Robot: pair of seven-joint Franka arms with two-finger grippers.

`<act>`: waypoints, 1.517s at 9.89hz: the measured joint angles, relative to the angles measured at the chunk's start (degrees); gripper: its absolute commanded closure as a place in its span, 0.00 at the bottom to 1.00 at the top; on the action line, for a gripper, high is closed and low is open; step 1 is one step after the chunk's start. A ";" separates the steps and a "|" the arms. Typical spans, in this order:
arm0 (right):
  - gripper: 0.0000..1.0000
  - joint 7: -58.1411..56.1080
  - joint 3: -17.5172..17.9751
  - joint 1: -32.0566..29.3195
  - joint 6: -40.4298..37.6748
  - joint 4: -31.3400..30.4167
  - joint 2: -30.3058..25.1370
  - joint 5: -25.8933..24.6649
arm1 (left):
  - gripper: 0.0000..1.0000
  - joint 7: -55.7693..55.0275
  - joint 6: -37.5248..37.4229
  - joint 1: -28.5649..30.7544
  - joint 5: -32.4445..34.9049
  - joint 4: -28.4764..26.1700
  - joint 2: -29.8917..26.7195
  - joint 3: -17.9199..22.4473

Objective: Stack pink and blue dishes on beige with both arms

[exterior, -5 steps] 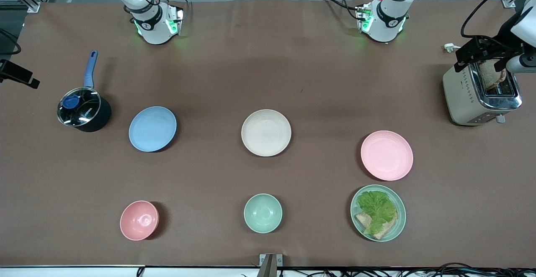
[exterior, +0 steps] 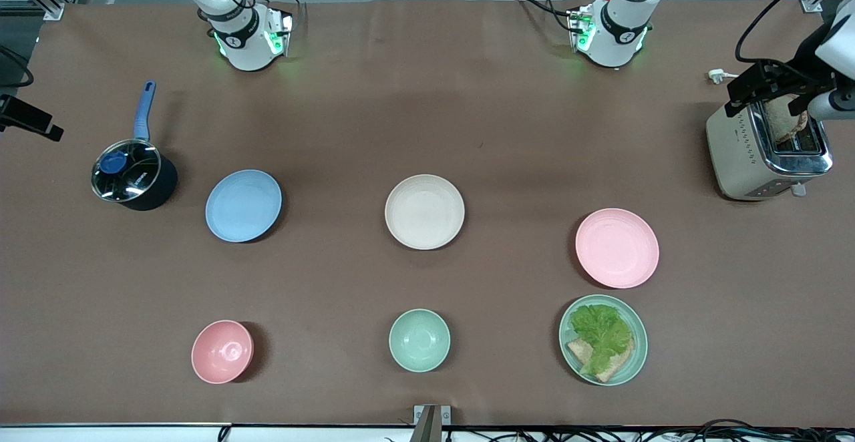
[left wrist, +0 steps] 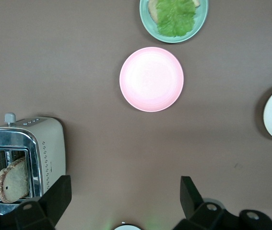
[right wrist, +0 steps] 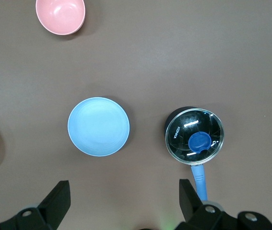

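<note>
Left gripper has crept slightly farther over the toaster since half a second ago, fingers spread wide, empty; right gripper hangs high over table near blue plate, fingers apart too. Plates unmoved: stacking not begun. Beige plate mid-table, blue toward right arm's end, pink plate toward left arm's. All three matte, round, shallow, faintly ringed; brown table covering flat, dull.

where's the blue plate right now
The blue plate lies bare on the table toward the right arm's end, beside the lidded pot and farther from the front camera than the pink bowl.
</note>
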 measured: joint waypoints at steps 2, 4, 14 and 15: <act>0.00 -0.25 -0.11 -0.11 0.01 -0.01 0.00 0.00 | 0.00 6.10 5.81 4.57 0.00 -1.61 6.03 0.11; 0.00 -4.29 -0.08 -0.15 1.48 -2.36 0.58 0.17 | 0.00 12.82 15.49 8.31 -0.96 -6.04 12.88 0.14; 0.00 -32.40 0.33 -0.25 51.31 -38.57 16.18 18.31 | 0.37 17.38 39.92 8.84 -4.20 -8.45 38.07 -0.82; 0.00 -37.90 0.29 -0.72 51.64 -38.53 17.89 23.33 | 0.42 17.38 41.01 8.69 -4.20 -8.45 38.83 -1.01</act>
